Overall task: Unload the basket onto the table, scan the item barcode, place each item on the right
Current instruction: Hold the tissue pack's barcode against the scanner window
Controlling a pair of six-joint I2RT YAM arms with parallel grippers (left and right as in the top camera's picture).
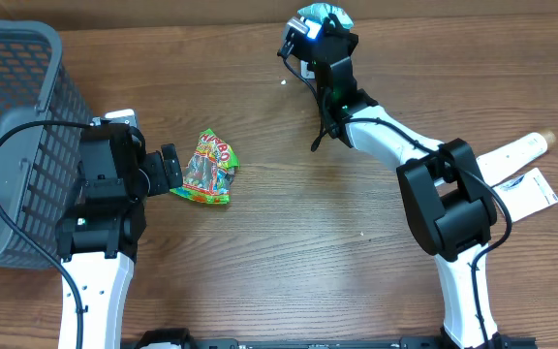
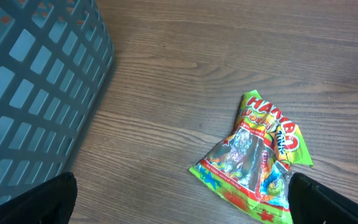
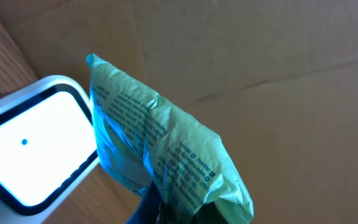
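Right wrist view: right jaws pinch the crinkly green plastic packet [image 3: 160, 155] at the surface's twelve o'clock edge beside the white glowing scanner [image 3: 30, 149], apparently mid-scan, its barcode probably needing turning toward the window, while left jaws gape empty.

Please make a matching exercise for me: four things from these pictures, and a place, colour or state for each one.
Things:
1 candy bag
2 green packet
3 basket
4 left gripper

Descriptions:
A wide open
B held up at the scanner
C grey, with mesh walls
D lying loose on the table

Pairs: 1-D; 2-B; 3-C; 4-A
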